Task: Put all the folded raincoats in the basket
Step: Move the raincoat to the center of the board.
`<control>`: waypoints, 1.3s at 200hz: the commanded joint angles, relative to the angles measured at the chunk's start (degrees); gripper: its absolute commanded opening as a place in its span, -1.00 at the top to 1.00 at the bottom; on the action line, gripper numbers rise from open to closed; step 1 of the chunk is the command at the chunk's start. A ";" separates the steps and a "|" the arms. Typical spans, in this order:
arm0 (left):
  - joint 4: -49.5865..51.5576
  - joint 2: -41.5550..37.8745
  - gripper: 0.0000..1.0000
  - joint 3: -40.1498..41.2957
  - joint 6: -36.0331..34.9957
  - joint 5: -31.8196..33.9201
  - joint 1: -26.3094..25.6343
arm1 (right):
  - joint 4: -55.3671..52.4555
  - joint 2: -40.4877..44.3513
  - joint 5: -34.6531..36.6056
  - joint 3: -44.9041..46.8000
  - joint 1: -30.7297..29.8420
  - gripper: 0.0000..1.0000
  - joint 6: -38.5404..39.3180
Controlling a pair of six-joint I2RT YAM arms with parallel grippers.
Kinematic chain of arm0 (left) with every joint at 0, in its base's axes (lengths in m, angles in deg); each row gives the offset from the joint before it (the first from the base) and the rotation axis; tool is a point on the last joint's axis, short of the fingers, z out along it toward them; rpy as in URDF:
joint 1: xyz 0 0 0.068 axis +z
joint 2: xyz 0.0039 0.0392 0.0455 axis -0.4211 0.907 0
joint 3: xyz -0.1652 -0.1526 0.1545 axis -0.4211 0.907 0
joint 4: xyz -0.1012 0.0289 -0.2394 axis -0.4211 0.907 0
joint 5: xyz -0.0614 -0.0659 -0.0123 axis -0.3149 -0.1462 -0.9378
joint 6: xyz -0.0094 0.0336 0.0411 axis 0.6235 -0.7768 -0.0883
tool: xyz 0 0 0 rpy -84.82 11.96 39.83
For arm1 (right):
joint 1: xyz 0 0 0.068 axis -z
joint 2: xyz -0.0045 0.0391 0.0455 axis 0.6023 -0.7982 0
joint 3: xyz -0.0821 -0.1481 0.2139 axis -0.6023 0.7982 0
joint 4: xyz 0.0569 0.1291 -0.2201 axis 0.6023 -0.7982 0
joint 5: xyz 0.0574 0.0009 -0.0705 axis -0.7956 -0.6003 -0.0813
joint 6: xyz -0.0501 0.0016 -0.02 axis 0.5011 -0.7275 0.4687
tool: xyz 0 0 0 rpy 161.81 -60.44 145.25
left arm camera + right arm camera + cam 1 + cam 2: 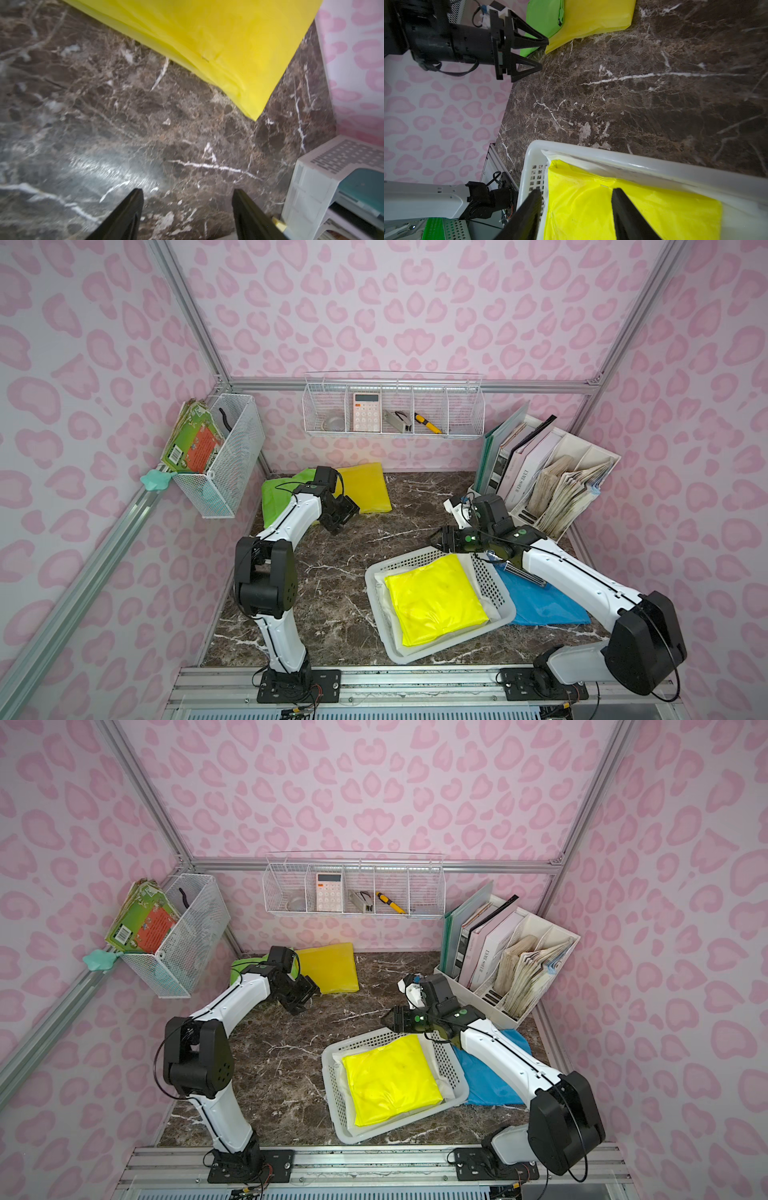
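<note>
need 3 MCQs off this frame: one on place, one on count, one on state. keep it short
1. Where is the blue raincoat?
A) inside the basket
B) on the table next to the basket
C) gripped by the left end effector

2. How many folded raincoats lie on the table outside the basket?
A) one
B) three
C) five

3. The left end effector is:
A) open and empty
B) shut on the blue raincoat
C) shut on the basket rim

Answers:
1 B: both top views show it flat on the table against the basket's side.
2 B: the blue raincoat, the green raincoat and the darker yellow raincoat.
3 A: the left wrist view shows its fingers apart with only table between them.
</note>
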 commanded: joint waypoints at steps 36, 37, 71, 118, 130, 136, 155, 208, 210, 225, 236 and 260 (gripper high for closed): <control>-7.80 10.66 -0.46 -5.23 8.55 -0.64 0.88 | -2.33 2.70 0.28 -0.31 -0.14 -0.15 0.85; -7.88 10.79 -0.46 -5.23 8.66 -0.67 0.87 | -2.39 2.68 0.24 -0.32 -0.09 -0.15 0.83; -11.17 13.43 -0.46 -3.95 10.78 1.15 0.84 | -4.77 1.97 0.10 -1.05 -0.15 -0.15 2.08; -16.44 17.48 -0.30 -3.24 12.93 2.64 0.73 | -4.41 2.31 -1.61 0.77 -0.14 -0.16 1.33; -17.50 18.48 -0.21 -3.37 13.47 2.81 0.76 | -4.88 2.06 -1.47 0.99 -0.18 -0.16 1.58; -17.80 18.88 -0.18 -3.44 13.80 3.07 0.72 | -5.12 1.90 -1.61 1.08 -0.13 -0.16 1.67; -18.90 20.16 0.05 -4.02 14.82 3.42 0.74 | -5.75 1.78 -1.71 1.40 -0.14 -0.16 2.12; -20.36 17.15 1.00 -0.30 15.74 3.42 0.08 | -6.15 1.17 -2.04 1.03 -0.14 -0.12 2.04; -20.36 16.74 1.00 0.16 15.81 3.54 0.05 | -6.08 1.19 -2.11 1.04 -0.16 -0.12 2.04; -20.55 13.12 1.00 3.90 16.69 4.19 -0.82 | -5.76 1.19 -2.42 0.84 -0.14 -0.11 1.75; -20.45 9.90 1.00 8.15 17.88 4.35 -1.95 | -5.53 1.18 -2.58 0.76 -0.11 -0.11 1.62; -20.99 1.05 1.00 17.99 21.57 5.41 -5.38 | -4.44 1.03 -2.96 0.30 -0.14 -0.11 1.63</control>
